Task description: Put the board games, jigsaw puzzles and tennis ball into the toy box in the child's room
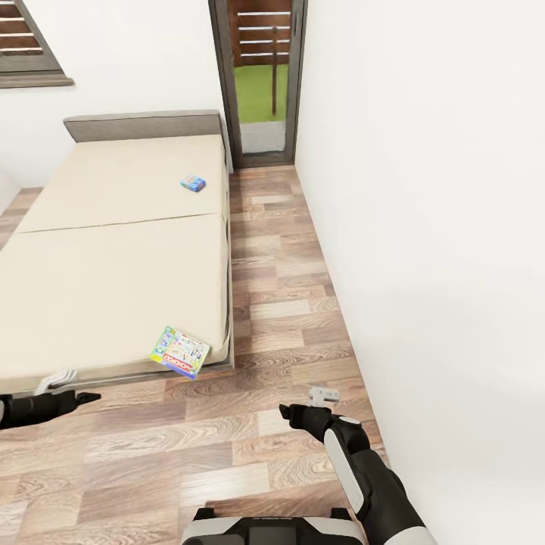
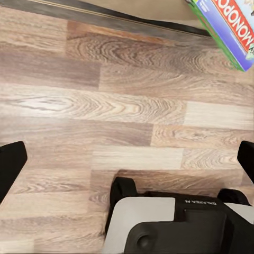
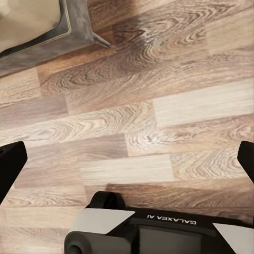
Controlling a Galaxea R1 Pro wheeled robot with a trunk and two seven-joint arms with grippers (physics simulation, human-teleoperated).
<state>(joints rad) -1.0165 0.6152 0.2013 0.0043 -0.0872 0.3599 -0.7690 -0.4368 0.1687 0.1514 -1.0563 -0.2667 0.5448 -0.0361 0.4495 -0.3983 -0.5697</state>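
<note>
Child's room, wood-plank floor [image 1: 288,303], white wall [image 1: 424,227] right of the bed [image 1: 113,250]; tall window [image 1: 261,83] past the bed's head end. Bed wide and low, beige mattress, grey headboard. Two board games on it: Monopoly box [image 1: 180,352] at the near foot corner by the floor-side edge, one corner overhanging; small blue box [image 1: 193,182] further up toward the headboard, also near that edge. Monopoly box lying flat, long axis skewed to the bed's foot edge, lettering upside down from the robot. Left gripper [image 1: 64,378] hovering at the foot edge, off to the left of the Monopoly box, clearly nearer than right gripper [image 1: 324,393], which is out over floor toward the wall. Both empty, fingers spread wide in wrist views. Likely next: left reach sideways along the foot edge.
</note>
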